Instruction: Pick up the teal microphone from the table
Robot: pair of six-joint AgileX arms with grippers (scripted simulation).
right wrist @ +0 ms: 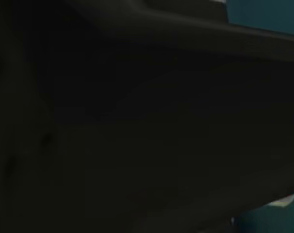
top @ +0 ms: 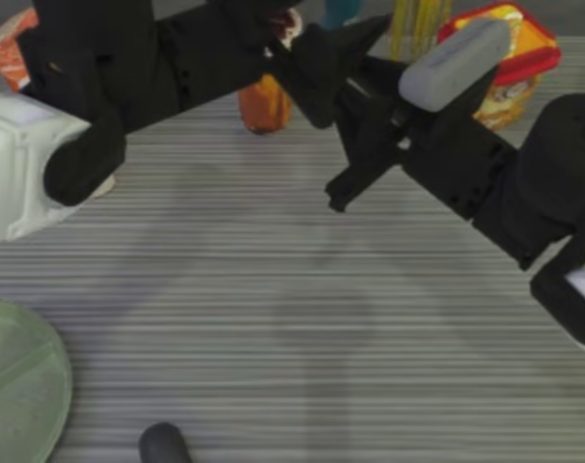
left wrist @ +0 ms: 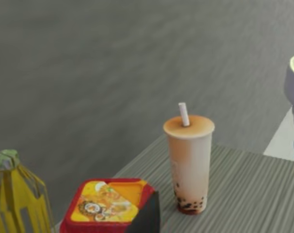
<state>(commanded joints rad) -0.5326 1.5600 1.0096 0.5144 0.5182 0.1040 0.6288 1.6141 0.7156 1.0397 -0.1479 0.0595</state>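
Teal microphone (top: 337, 12): only a teal sliver shows at the far edge of the table (top: 273, 318), between the 2 arms.
Left gripper (top: 321, 77): reaches to far centre, beside an orange object (top: 264, 104); whether it grips cannot be told.
Right gripper (top: 346, 183): far right of centre; finger state cannot be told.
Right wrist view: dark.
Left wrist view: milk tea cup (left wrist: 188, 164), red box (left wrist: 106, 205), yellow cage (left wrist: 18, 194).
Near left: green plate (top: 17, 386).

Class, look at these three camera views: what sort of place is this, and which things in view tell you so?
Probably a rendered tabletop test scene for robot handling: a striped table under two black arms, scattered with unrelated items such as a bubble tea cup, a red food box and a pale green plate.
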